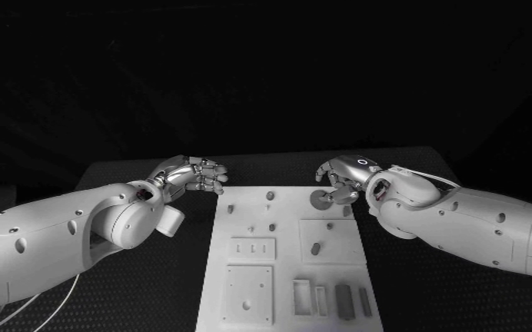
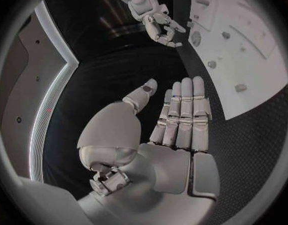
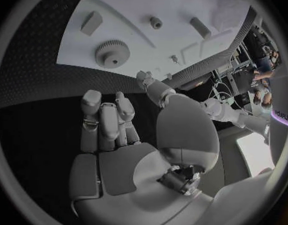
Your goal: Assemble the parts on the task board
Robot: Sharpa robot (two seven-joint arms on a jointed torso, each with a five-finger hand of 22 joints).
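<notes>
Two empty hands (image 1: 197,174) (image 1: 341,177), one task board (image 1: 290,270)

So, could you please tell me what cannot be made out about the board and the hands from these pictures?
- Head view: the right hand covers part of the gear, so contact between them cannot be told.
- Head view: the task board is cut off by the bottom edge.
- Head view: the left hand shows curled fingers, too small to judge; the left wrist view shows them straight, holding nothing.
- Right wrist view: the small peg is too small to identify.

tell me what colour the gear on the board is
Grey, like the white-grey task board under it; the gear shows best in the right wrist view.
</notes>
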